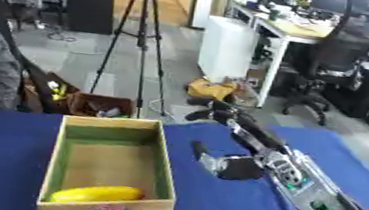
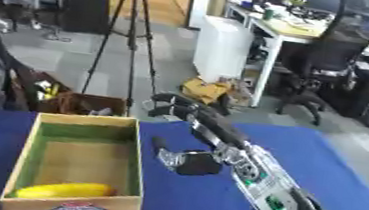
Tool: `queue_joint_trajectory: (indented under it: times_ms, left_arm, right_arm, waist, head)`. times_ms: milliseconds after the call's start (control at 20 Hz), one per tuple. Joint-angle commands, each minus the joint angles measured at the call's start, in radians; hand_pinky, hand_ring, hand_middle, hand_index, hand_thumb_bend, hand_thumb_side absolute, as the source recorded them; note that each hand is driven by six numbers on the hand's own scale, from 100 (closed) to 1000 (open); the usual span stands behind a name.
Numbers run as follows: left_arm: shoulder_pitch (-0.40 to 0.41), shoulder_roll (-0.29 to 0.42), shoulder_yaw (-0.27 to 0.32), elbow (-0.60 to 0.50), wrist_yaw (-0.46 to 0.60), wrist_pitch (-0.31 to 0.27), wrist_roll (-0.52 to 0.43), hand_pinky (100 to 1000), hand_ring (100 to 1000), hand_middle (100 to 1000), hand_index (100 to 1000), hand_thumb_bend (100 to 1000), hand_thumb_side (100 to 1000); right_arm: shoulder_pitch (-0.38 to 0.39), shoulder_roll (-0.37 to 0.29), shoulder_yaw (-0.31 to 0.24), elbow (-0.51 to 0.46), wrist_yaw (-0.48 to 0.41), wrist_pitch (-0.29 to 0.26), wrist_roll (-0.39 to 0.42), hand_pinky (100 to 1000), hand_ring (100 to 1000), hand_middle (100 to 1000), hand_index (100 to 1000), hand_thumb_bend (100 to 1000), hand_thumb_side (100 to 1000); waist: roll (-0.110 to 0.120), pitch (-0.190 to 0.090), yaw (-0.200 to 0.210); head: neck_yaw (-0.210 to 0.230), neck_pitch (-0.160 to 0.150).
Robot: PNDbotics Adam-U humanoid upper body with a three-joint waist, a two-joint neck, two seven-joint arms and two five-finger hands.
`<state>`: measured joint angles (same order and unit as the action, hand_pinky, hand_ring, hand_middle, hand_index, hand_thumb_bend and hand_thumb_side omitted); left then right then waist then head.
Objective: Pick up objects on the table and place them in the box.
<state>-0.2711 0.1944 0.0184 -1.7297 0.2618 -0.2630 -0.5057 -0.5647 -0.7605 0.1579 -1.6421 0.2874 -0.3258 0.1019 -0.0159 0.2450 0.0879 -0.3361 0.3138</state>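
banana already in wooden box | right hand fingers extended, empty, beyond box's far corner | no other objects visible on blue table | left hand unseen

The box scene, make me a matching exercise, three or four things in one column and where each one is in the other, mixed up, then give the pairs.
Things:
1. banana
2. box
3. right hand
4. tripod

Places:
A. on the floor beyond the table
B. raised over the table's far edge, right of the box
C. on the blue table, open top
D. inside the box, at its near end

Pairs: 1-D, 2-C, 3-B, 4-A
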Motion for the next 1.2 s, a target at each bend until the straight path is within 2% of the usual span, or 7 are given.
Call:
queue_joint_trajectory:
  times_ms: [50,350,400,450,800,1100,1200]
  left_arm:
    - [-0.001,0.025,0.018,-0.012,-0.005,-0.002,0.014,713,522,488,713,259,944]
    - [0.013,0.044,0.04,-0.005,-0.022,-0.011,0.043,711,520,485,711,244,935]
    - [0.016,0.048,0.044,-0.004,-0.026,-0.012,0.049,711,520,484,710,240,934]
    - [0.02,0.053,0.048,-0.002,-0.03,-0.013,0.055,711,519,483,709,238,933]
    - [0.041,0.091,0.078,0.009,-0.055,-0.019,0.106,709,516,480,708,228,919]
    - [0.058,0.113,0.09,0.019,-0.073,-0.019,0.125,709,516,479,706,224,919]
    - [0.062,0.117,0.093,0.021,-0.079,-0.018,0.13,709,516,479,706,224,920]
  right_arm:
    - [0.04,-0.076,-0.047,-0.086,-0.05,0.023,-0.037,827,1000,912,833,100,537]
    - [0.198,-0.124,-0.116,-0.239,-0.145,0.069,-0.073,817,1000,899,824,100,584]
    - [0.224,-0.124,-0.128,-0.261,-0.161,0.077,-0.075,817,1000,898,820,100,648]
    - [0.25,-0.118,-0.14,-0.275,-0.178,0.086,-0.078,817,1000,897,816,100,674]
    - [0.434,-0.042,-0.226,-0.322,-0.28,0.116,-0.058,807,1000,885,800,100,647]
    - [0.589,0.056,-0.275,-0.33,-0.221,0.12,-0.047,801,1000,876,799,100,645]
    - [0.64,0.089,-0.287,-0.337,-0.19,0.121,-0.053,799,1000,874,797,100,646]
  waist:
    - [0.004,-0.023,-0.014]
    - [0.023,-0.035,-0.123]
    - [0.025,-0.037,-0.139]
    - [0.026,-0.041,-0.157]
    - [0.02,-0.067,-0.311]
    - [0.013,-0.077,-0.448]
    - [0.009,-0.078,-0.477]
  head:
    - [0.013,-0.013]
    - [0.066,-0.006]
    - [0.073,-0.004]
    - [0.081,0.0]
    - [0.168,0.031]
    - [0.231,0.048]
    - [0.244,0.053]
